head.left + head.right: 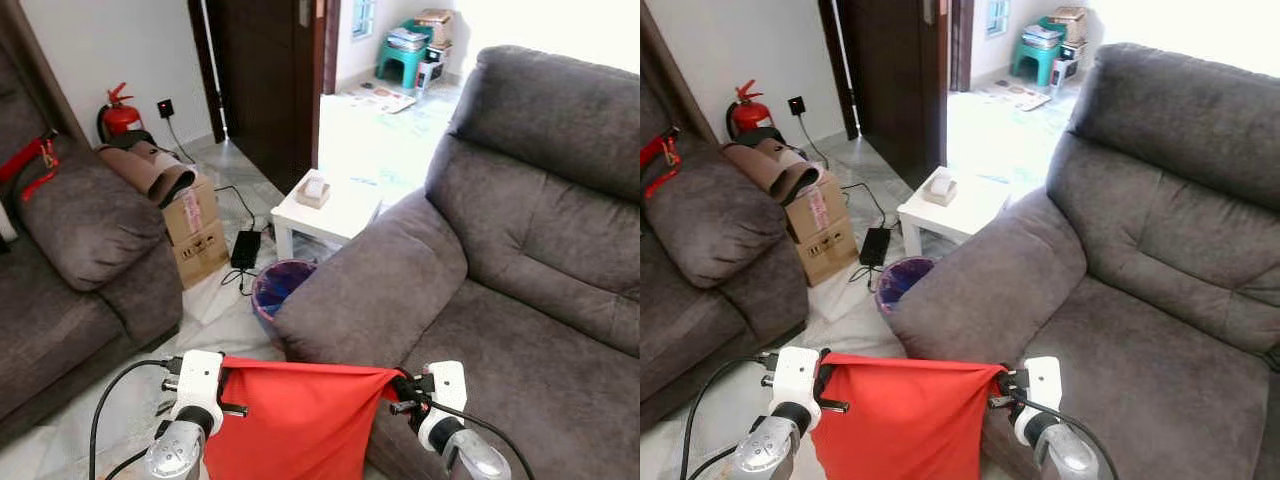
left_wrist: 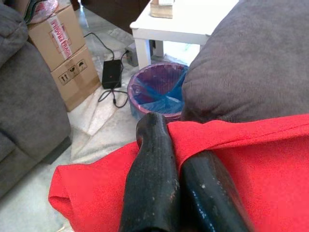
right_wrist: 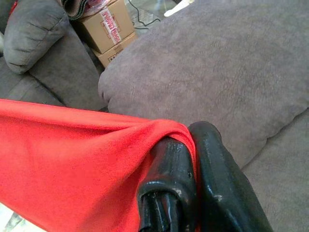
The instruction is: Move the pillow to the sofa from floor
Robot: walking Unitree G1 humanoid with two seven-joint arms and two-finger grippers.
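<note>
Red pillow (image 1: 290, 425) hangs limp between both fingers, left gripper (image 2: 181, 181) and right gripper (image 3: 193, 166) clenched on its top corners; soft, light, sofa (image 1: 500, 330) just ahead.

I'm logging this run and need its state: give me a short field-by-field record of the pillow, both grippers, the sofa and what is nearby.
pillow: red pillow, held up off the floor, stretched between both grippers
left gripper: shut on the pillow's top corner
right gripper: shut on the other top corner
sofa: grey sofa ahead to the right, armrest just beyond the pillow
nearby: bin beside the armrest, white side table, cardboard boxes, fire extinguisher
task stage: pillow lifted, not yet on the sofa
</note>
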